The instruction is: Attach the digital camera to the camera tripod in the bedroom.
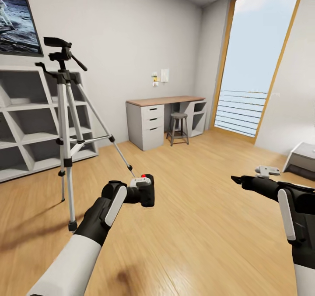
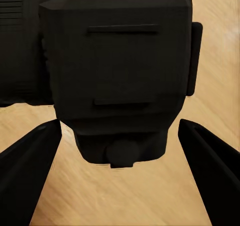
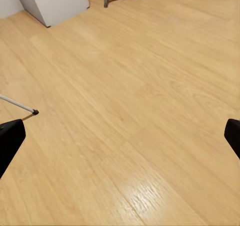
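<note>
While your left gripper pinches the digital camera low over the floor, the camera tripod stands ahead-left, its head well above; your right gripper hangs spread, empty.

Gripper fingers spread wide over plank floor; 1 camera tripod foot nearby.

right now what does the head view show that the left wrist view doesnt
Head view alone: the camera tripod standing by the grey shelves, the desk with its stool, the tall window, and the empty, open right gripper. Left wrist view alone: the camera's dark body close up between the fingers. Both: the digital camera in the left gripper, above the plank floor.
</note>
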Controlling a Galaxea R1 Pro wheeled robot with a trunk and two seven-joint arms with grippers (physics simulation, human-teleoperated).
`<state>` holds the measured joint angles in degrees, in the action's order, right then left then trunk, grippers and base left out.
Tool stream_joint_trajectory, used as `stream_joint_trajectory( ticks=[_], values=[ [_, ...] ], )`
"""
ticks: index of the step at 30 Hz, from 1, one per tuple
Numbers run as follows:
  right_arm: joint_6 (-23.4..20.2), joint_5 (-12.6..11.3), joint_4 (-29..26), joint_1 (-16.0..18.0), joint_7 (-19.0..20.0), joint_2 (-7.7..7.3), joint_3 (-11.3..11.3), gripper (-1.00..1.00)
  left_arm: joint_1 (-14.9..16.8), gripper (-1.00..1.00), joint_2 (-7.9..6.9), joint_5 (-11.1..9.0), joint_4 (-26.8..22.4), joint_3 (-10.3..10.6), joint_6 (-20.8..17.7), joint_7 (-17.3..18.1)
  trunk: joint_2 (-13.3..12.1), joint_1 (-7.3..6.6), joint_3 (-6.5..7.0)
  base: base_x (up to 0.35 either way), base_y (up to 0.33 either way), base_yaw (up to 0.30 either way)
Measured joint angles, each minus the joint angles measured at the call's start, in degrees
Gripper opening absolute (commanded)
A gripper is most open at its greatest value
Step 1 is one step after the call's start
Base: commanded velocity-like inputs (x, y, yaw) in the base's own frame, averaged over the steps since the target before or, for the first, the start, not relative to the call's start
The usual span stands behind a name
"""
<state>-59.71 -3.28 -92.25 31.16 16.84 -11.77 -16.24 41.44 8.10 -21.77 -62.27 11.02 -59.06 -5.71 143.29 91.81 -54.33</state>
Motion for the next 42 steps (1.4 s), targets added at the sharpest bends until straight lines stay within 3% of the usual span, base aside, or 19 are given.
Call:
stream_joint_trajectory(
  ticks=[5, 10, 29, 42],
  values=[
    [0.0, -0.1, 0.0, -0.1, 0.0, 0.06, 0.2, 1.0, 0.0, -1.0, 0.1, -0.3, -0.5, 2.0, 0.3, 0.2, -0.1, -0.13, 1.11, 0.0, 0.0, 0.0],
    [0.0, 0.0, 0.0, -0.8, 0.1, 0.1, 0.5, 1.0, -0.2, -1.0, 0.14, -0.3, -0.6, 3.0, 0.3, 0.2, -2.1, -1.22, 2.01, 0.0, 0.0, 0.0],
    [0.0, 0.0, -0.1, -1.5, 0.0, 0.24, 0.5, 1.0, -0.9, -1.0, 0.17, -0.3, -0.6, 3.8, 0.4, 0.1, -9.7, -5.39, 5.37, 0.0, 0.0, 0.0],
    [0.0, 0.0, 0.0, -1.5, 0.0, 0.26, 0.4, 1.0, -0.9, -1.0, 0.15, -0.2, -0.5, 3.8, 0.4, 0.0, -14.9, -8.25, 6.82, 0.0, 0.0, 0.0]
  ],
)
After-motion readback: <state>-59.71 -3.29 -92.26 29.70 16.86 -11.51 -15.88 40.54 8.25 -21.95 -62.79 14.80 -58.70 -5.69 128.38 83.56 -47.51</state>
